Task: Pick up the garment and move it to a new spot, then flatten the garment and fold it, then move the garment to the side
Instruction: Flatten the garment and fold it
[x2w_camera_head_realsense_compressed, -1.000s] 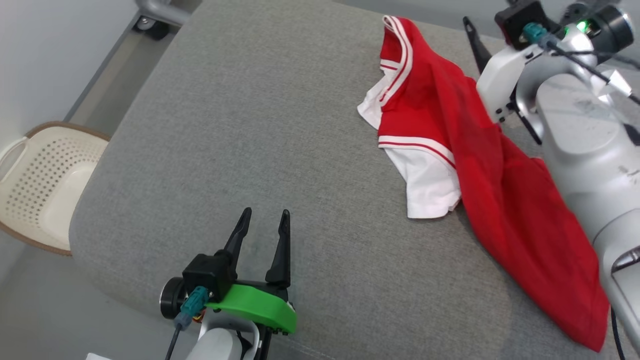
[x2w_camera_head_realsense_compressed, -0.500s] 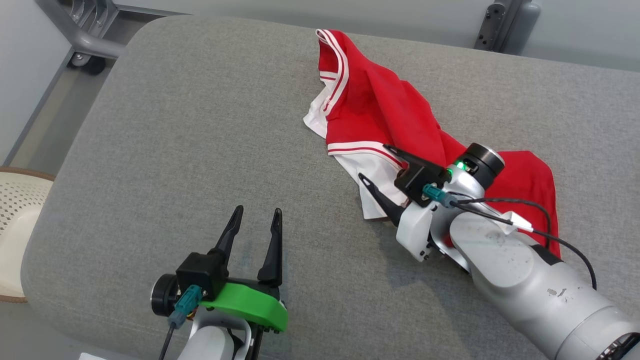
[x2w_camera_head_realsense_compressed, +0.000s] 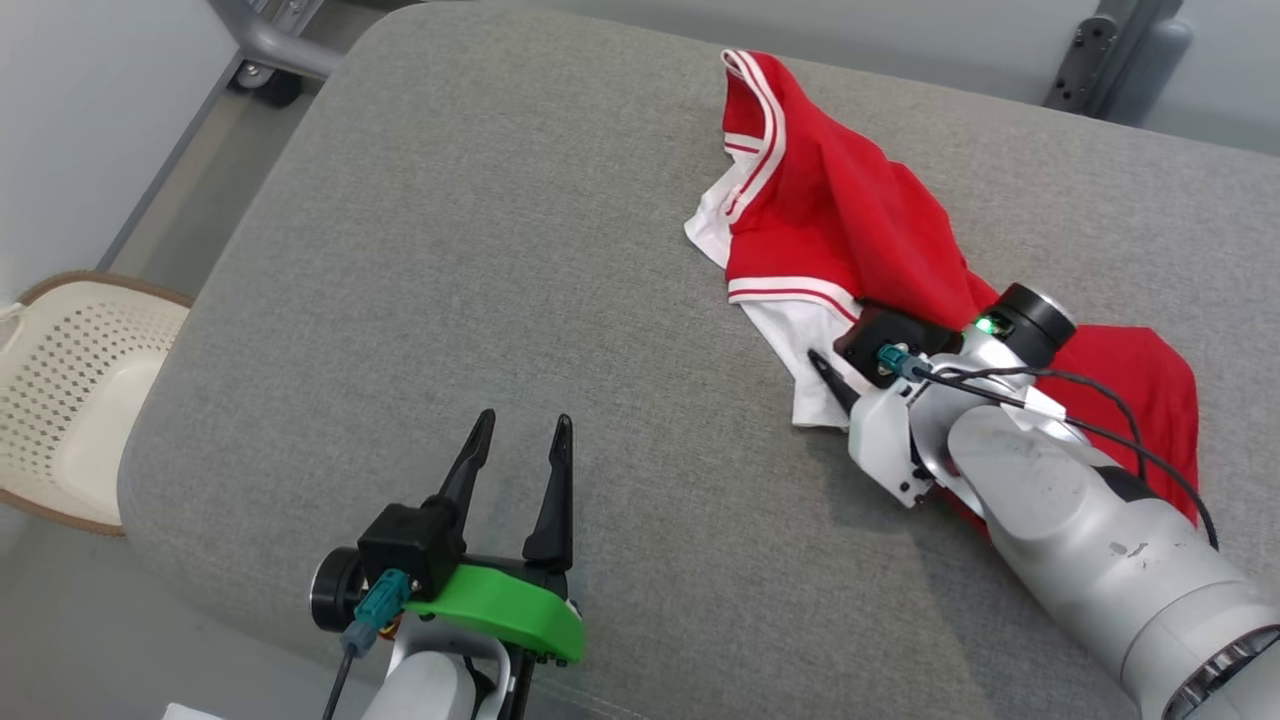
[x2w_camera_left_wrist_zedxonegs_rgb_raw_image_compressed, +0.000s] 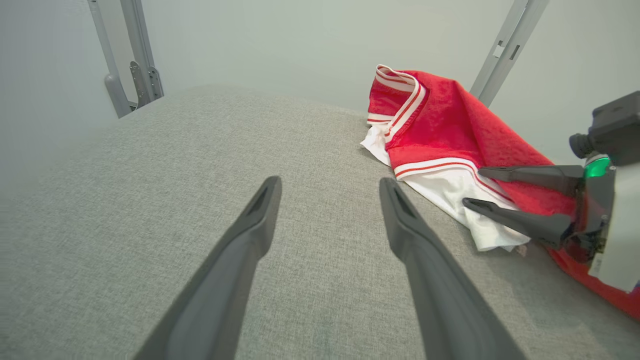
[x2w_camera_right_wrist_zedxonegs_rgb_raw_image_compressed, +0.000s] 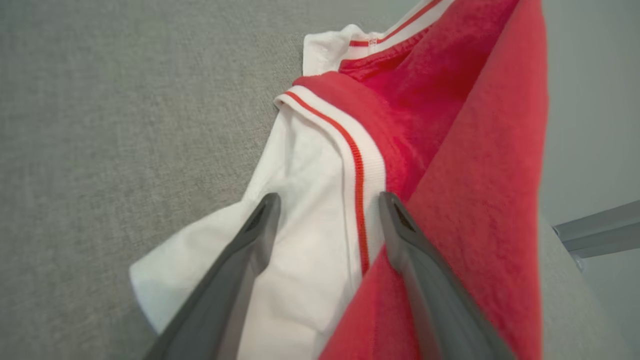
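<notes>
Garment (x2w_camera_head_realsense_compressed: 850, 210) in the head view is a red shirt with a white sleeve and red-and-white striped trim, lying crumpled and partly folded over itself on the far right part of the grey cushion (x2w_camera_head_realsense_compressed: 480, 250). The right gripper (x2w_camera_head_realsense_compressed: 835, 352) reaches in over the white sleeve, while the left gripper (x2w_camera_head_realsense_compressed: 526, 420) hovers near the cushion's front edge with its fingers spread, well apart from the cloth. From the left wrist view, the left gripper (x2w_camera_left_wrist_zedxonegs_rgb_raw_image_compressed: 330, 185) is parted over bare cushion, and the garment (x2w_camera_left_wrist_zedxonegs_rgb_raw_image_compressed: 440, 115) lies heaped beyond it to the right, collar raised; the right gripper (x2w_camera_left_wrist_zedxonegs_rgb_raw_image_compressed: 474, 187) is splayed just above the sleeve. In the right wrist view, the right gripper (x2w_camera_right_wrist_zedxonegs_rgb_raw_image_compressed: 330, 200) stands wide, one finger over white sleeve and the other at the striped cuff of the garment (x2w_camera_right_wrist_zedxonegs_rgb_raw_image_compressed: 465, 150); whether the tips touch cloth cannot be told.
</notes>
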